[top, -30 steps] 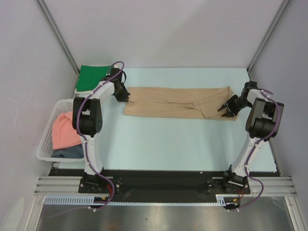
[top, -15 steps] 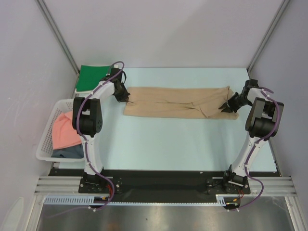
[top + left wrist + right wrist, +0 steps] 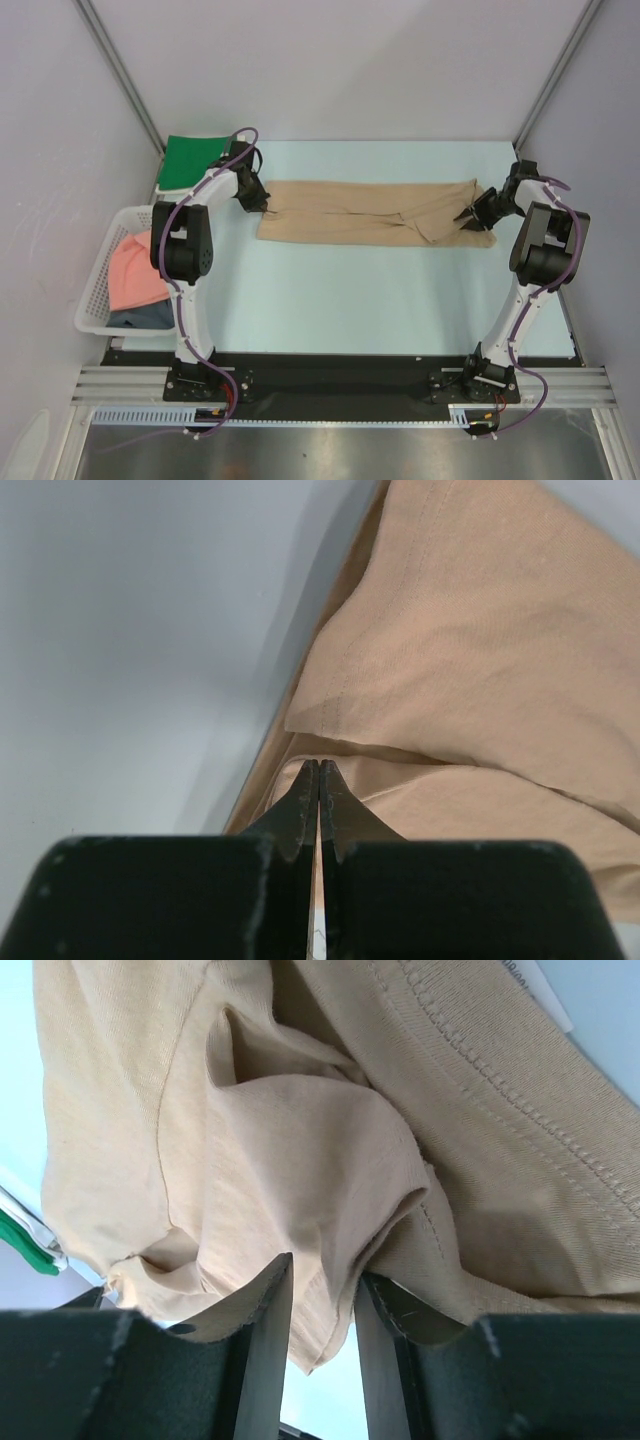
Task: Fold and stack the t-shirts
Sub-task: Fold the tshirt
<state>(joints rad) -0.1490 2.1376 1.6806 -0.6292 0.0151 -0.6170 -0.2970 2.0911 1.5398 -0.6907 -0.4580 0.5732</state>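
Right claw (image 3: 325, 1268): the jaws are standing narrow around a bunched fold of the tan t-shirt (image 3: 300, 1140). Cloth is filling the gap between the fingers and hanging out below them. In the top view this claw (image 3: 472, 218) is sitting at the shirt's right end.

Left claw (image 3: 318, 765): the fingers are pressing flat together with no gap showing. The tips are meeting a lower cloth layer just under an overlapping fold. Cannot tell whether any cloth is caught between them. In the top view this claw (image 3: 262, 205) is sitting at the shirt's left end.

The tan t-shirt (image 3: 370, 212) is lying as a long band across the far half of the worktop (image 3: 380, 300), reaching from one claw to the other and wrinkling at its right end.

The green t-shirt (image 3: 190, 160) is lying folded at the far left corner, just behind the left claw. The salmon pink t-shirt (image 3: 132, 272) is lying in the white basket (image 3: 95, 300) at the worktop's left side, on top of the dark grey-blue t-shirt (image 3: 145, 318).
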